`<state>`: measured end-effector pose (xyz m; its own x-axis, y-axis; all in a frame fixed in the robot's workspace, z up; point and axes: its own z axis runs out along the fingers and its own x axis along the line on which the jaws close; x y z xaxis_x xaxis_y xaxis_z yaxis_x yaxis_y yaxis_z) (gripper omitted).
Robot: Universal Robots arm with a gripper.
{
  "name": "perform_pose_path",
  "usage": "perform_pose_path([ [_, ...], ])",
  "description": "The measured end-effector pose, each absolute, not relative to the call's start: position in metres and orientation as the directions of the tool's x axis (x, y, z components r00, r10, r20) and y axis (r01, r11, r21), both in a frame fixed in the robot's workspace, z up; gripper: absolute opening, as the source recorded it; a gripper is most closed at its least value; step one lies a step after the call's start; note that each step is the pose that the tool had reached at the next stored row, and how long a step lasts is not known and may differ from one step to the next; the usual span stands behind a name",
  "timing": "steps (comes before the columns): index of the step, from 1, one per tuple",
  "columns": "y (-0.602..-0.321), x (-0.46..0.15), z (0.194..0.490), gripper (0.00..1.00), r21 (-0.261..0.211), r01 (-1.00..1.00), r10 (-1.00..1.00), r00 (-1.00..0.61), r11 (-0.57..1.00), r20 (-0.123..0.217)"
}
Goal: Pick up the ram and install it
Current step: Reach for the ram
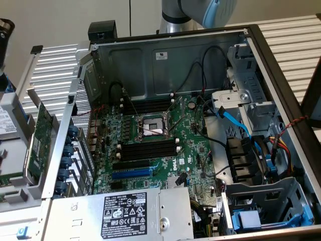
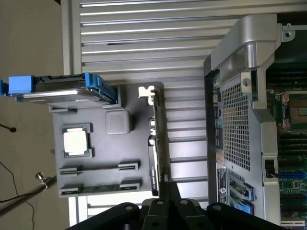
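The pincer is clenched, its black fingertips meeting in a point with nothing seen between them. In the wrist view it hangs above the edge of a grey tray, its tips just beside the end of a green card that stands on edge in the tray with a pale metal bracket at its far end. The ram stands on edge in the tray near the pincer, a thin green stick held between two grey end blocks, not gripped and not touched. Beside it a second pair of blocks holds a darker strip; what that is I cannot tell. Further along the tray sit a square chip with a silvery top, a plain grey block, and a drive in a blue carrier. The tray rests on a pale slatted desk, and next to it stands the open case. In the exterior view the arm shows above the rear wall of the case, well apart from the board inside. On that board two banks of black slots with white end clips flank the socket, and the card stands outside the case at the exterior view's left
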<state>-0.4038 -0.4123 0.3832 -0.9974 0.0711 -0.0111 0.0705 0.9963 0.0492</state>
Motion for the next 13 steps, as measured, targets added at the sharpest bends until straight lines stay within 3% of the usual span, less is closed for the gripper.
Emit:
perform_pose_path([
  [13, -0.419, -0.457, 0.38, 0.1, 0.049, 0.07, 0.071, -0.997, 0.996, -0.011],
])
